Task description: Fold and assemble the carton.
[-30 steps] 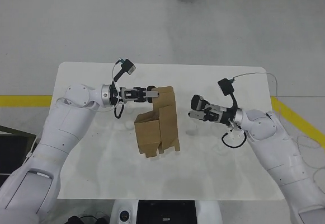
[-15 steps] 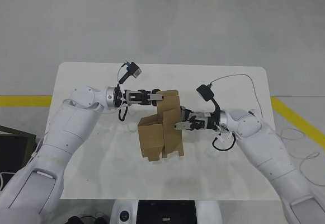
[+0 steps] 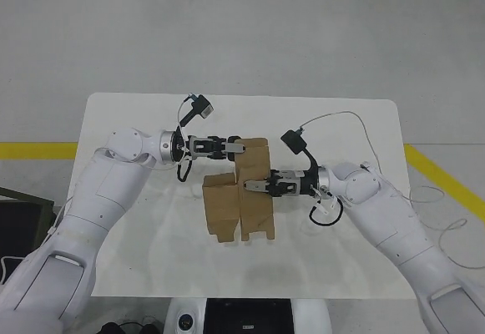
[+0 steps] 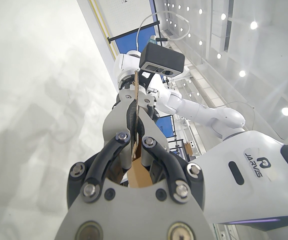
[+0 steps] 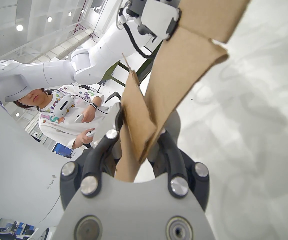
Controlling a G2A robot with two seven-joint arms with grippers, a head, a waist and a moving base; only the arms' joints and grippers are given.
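- Left gripper is clamped on the top edge of the brown cardboard carton, at the carton's far corner; in its wrist view the fingers squeeze a thin cardboard sheet between them
- Right gripper sits against the carton's right side, closed on a folded panel; in its wrist view the cardboard runs up from between the fingers, which press it from both sides
- One carton, half folded, held in the air above the white table under it, flaps loose at its near end; what its inside holds cannot be told
- Two grippers, both gripping that single carton, one on either side of its upper part
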